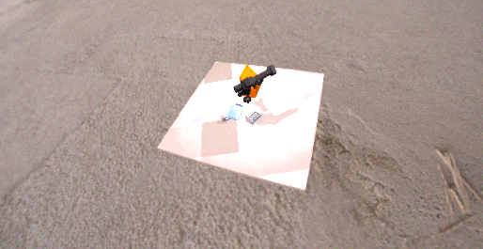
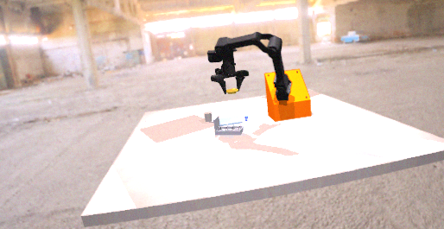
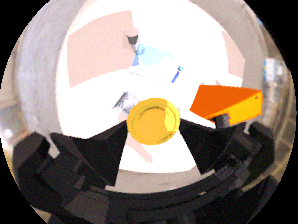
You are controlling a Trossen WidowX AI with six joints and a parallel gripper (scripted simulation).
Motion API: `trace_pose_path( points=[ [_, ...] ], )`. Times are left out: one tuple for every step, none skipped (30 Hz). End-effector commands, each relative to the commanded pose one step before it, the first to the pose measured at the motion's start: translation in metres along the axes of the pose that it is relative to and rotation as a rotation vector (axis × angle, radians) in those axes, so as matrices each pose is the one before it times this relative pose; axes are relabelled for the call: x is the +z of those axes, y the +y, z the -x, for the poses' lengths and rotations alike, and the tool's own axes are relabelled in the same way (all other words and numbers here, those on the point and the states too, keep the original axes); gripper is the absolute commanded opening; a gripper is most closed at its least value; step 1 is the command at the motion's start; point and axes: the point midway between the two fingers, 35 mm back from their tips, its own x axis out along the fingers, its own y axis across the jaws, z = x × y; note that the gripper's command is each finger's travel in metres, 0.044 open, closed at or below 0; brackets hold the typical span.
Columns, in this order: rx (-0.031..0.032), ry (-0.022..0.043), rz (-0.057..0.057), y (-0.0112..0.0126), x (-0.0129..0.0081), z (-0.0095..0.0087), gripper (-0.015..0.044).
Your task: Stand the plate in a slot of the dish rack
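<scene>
The gripper (image 2: 230, 85) hangs in the air above the white table (image 2: 345, 151), its two dark fingers clamped on the yellow plate (image 2: 232, 91), which sits between the fingertips well clear of the table surface. In the wrist view the plate (image 3: 154, 121) shows as a round yellow disc, face toward the camera, with a dark finger (image 3: 93, 156) pressing on it from each side. The black arm (image 2: 268, 47) reaches out to the left from its orange base (image 2: 288, 97), which stands on the far right part of the table. Below the gripper and a little nearer lies the dish rack (image 2: 229, 127), a small grey and pale blue frame resting on the table, apart from the plate. Just left of the rack and slightly farther back stands a small grey block (image 2: 208, 117). From the top view the arm (image 1: 254, 81) extends from the orange base (image 1: 249, 77) over the far part of the table (image 1: 282, 164), with the rack (image 1: 234, 112) on the near side of it; the plate itself cannot be made out there.
</scene>
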Motion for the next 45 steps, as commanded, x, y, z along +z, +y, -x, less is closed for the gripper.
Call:
trace_pose_path(
  points=[
    [0.00416,0.00402,-0.1436,-0.00323,-0.02011,-0.00091,0.0],
    [-0.00007,0.00057,-0.0346,-0.00157,-0.00418,-0.00045,0.0],
    [-0.0001,0.00059,-0.0346,-0.00177,-0.00407,-0.00048,0.0],
    [-0.00012,0.00061,-0.0346,-0.00196,-0.00396,-0.00051,0.0],
    [-0.00015,0.00063,-0.0345,-0.00214,-0.00384,-0.00054,0.0],
    [-0.00018,0.00065,-0.0345,-0.00232,-0.00372,-0.00057,0.0],
    [-0.00021,0.00067,-0.0345,-0.00249,-0.00358,-0.0006,0.0],
    [-0.00025,0.00068,-0.0345,-0.00266,-0.00343,-0.00062,0.0],
    [-0.00028,0.0007,-0.0345,-0.00281,-0.00328,-0.00065,0.0],
    [-0.00032,0.00071,-0.0345,-0.00296,-0.00312,-0.00068,0.0],
    [-0.00036,0.00072,-0.0345,-0.0031,-0.00295,-0.0007,0.0],
    [-0.0004,0.00073,-0.0345,-0.00322,-0.00278,-0.00073,0.0],
    [-0.00044,0.00073,-0.0345,-0.00334,-0.0026,-0.00075,0.0],
    [-0.00048,0.00074,-0.0345,-0.00345,-0.00242,-0.00078,0.0],
    [-0.00052,0.00074,-0.0345,-0.00355,-0.00223,-0.0008,0.0],
    [-0.00057,0.00074,-0.0345,-0.00364,-0.00204,-0.00083,0.0],
    [-0.00061,0.00074,-0.0345,-0.00372,-0.00184,-0.00085,0.0],
    [-0.00054,0.0006,-0.0283,-0.00311,-0.00135,-0.00072,0.0],
    [-0.00034,0.00036,-0.017,-0.00189,-0.00074,-0.00044,0.0],
    [-0.00011,0.00012,-0.0057,-0.00063,-0.00023,-0.00015,0.0],
    [0.0,0.0,0.0,0.0,0.0,0.0,0.0],
    [0.0,0.0,0.0,0.0,0.0,0.0,0.0],
    [0.0,0.0,0.0,0.0,0.0,0.0,0.0],
    [0.0,0.0,0.0,0.0,0.0,0.0,0.0],
    [-0.00087,-0.00419,0.0023,-0.00005,0.00041,-0.00061,0.0],
    [-0.00255,-0.01255,0.007,-0.00014,0.00122,-0.0018,0.0],
    [-0.00403,-0.02087,0.0117,-0.0002,0.002,-0.00298,0.0],
    [-0.00449,-0.02504,0.0142,-0.00021,0.00233,-0.00356,0.0],
    [-0.00409,-0.02494,0.0143,-0.00017,0.00225,-0.00352,0.0],
    [-0.00369,-0.02484,0.0143,-0.00013,0.00216,-0.00349,0.0],
    [-0.00328,-0.02474,0.0144,-0.00009,0.00207,-0.00345,0.0],
    [-0.00288,-0.02464,0.0144,-0.00005,0.00198,-0.00341,0.0],
    [-0.00247,-0.02453,0.0145,-0.00001,0.0019,-0.00337,0.0],
    [-0.00206,-0.02443,0.0145,0.00003,0.00181,-0.00333,0.0],
    [-0.00164,-0.02432,0.0145,0.00006,0.00172,-0.00329,0.0],
    [-0.00123,-0.0242,0.0146,0.0001,0.00164,-0.00324,0.0],
    [-0.00081,-0.02409,0.0146,0.00014,0.00156,-0.0032,0.0],
    [-0.0004,-0.02397,0.0146,0.00018,0.00147,-0.00315,0.0],
    [0.00002,-0.02385,0.0146,0.00021,0.00139,-0.0031,0.0],
    [0.00043,-0.02373,0.0146,0.00025,0.00131,-0.00305,0.0],
    [0.00085,-0.0236,0.0145,0.00028,0.00123,-0.00299,0.0],
    [0.00127,-0.02348,0.0145,0.00032,0.00115,-0.00294,0.0],
    [0.00168,-0.02335,0.0145,0.00035,0.00107,-0.00288,0.0],
    [0.0021,-0.02321,0.0144,0.00039,0.00099,-0.00282,0.0],
    [0.00269,-0.02137,0.0162,0.00041,0.00058,-0.00257,0.0]
  ],
)
